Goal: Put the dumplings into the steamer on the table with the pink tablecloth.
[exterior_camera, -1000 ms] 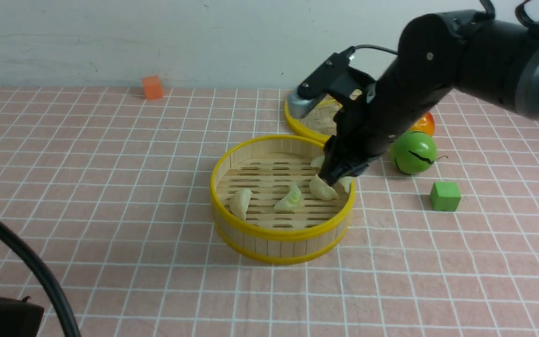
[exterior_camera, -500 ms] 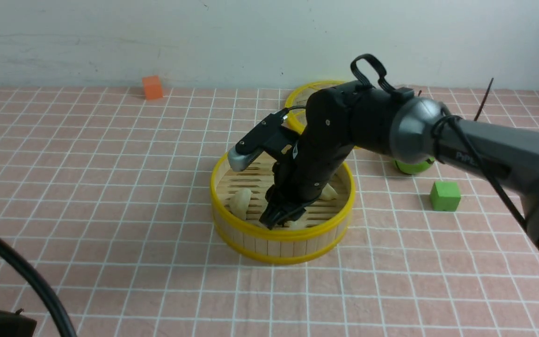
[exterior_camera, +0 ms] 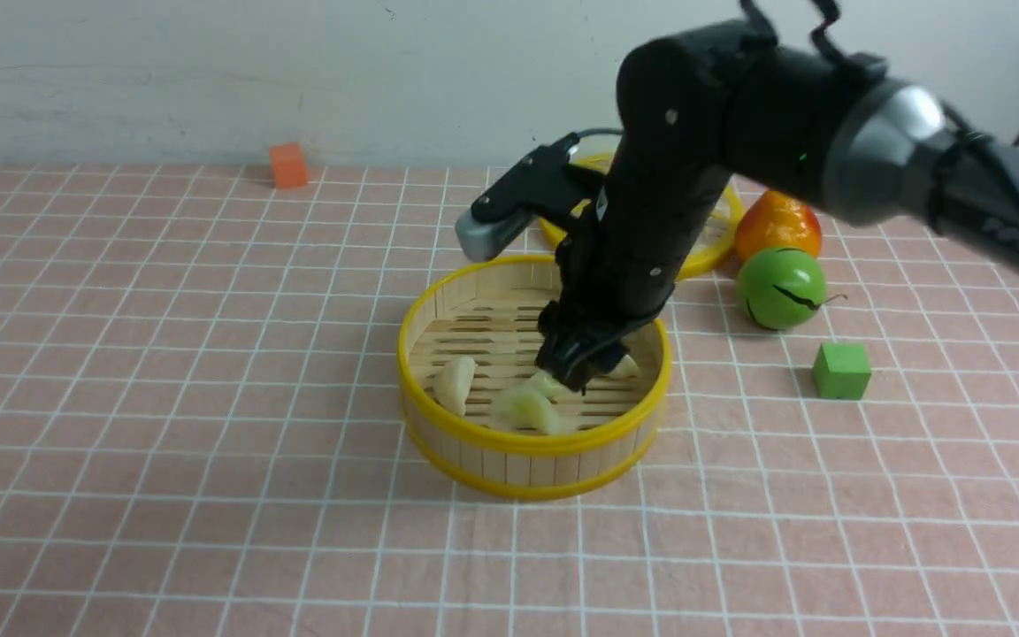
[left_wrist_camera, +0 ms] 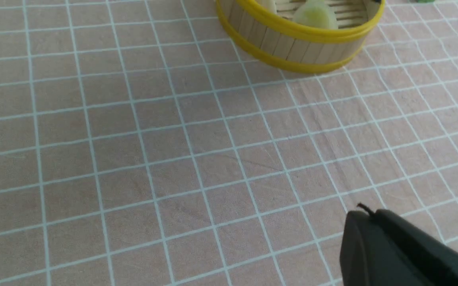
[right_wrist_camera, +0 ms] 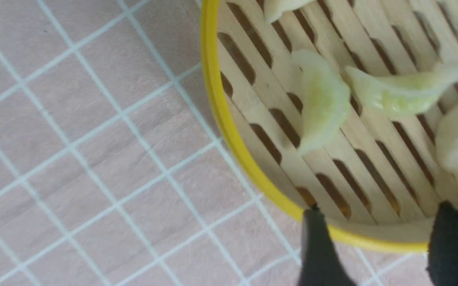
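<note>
Lying in steamer [exterior_camera: 474,460]: pale crescent dumplings [exterior_camera: 529,409]

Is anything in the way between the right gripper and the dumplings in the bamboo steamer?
Nothing visible. The right gripper hangs open and empty just above the round yellow-rimmed bamboo steamer. The pale crescent-shaped dumplings lie uncovered on its slatted floor, right below it. They are already inside the steamer.
</note>
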Tool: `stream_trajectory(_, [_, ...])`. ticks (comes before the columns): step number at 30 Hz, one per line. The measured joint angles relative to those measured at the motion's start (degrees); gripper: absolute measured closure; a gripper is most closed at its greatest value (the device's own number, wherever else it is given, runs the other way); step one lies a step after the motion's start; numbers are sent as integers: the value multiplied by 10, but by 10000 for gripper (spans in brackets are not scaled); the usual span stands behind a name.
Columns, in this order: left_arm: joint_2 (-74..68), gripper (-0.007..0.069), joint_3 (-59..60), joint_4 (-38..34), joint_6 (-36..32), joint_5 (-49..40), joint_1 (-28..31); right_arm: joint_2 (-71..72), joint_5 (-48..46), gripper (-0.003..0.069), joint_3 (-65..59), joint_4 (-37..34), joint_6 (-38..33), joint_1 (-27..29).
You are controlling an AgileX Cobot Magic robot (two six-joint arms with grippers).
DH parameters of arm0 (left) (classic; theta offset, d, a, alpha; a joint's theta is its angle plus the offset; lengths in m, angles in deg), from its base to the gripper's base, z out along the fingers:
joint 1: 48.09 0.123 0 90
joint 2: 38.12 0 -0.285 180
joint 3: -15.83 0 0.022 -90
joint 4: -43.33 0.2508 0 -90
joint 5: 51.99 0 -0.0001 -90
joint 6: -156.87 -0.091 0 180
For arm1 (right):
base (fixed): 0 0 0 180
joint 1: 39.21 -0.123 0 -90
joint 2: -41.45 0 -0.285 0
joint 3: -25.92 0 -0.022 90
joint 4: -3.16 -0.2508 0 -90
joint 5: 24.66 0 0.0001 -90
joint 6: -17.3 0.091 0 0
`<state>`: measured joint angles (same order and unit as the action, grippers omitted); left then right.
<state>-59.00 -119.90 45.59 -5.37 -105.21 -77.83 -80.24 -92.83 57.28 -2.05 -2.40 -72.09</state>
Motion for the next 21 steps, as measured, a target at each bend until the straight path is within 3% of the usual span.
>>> stream_trajectory(4, [98,620,65,14,36,57,0,78,-21,582,-12,-9,14,0])
stream_trajectory(6, [127,617,82,21,44,78,0,116,-23,657,-39,-21,16,0])
stream_trajectory(11, [138,610,97,34,48,99,0,218,-3,678,-154,-45,25,0])
stream_trajectory(21, [138,603,97,35,49,101,0,508,231,674,-438,-82,28,0])
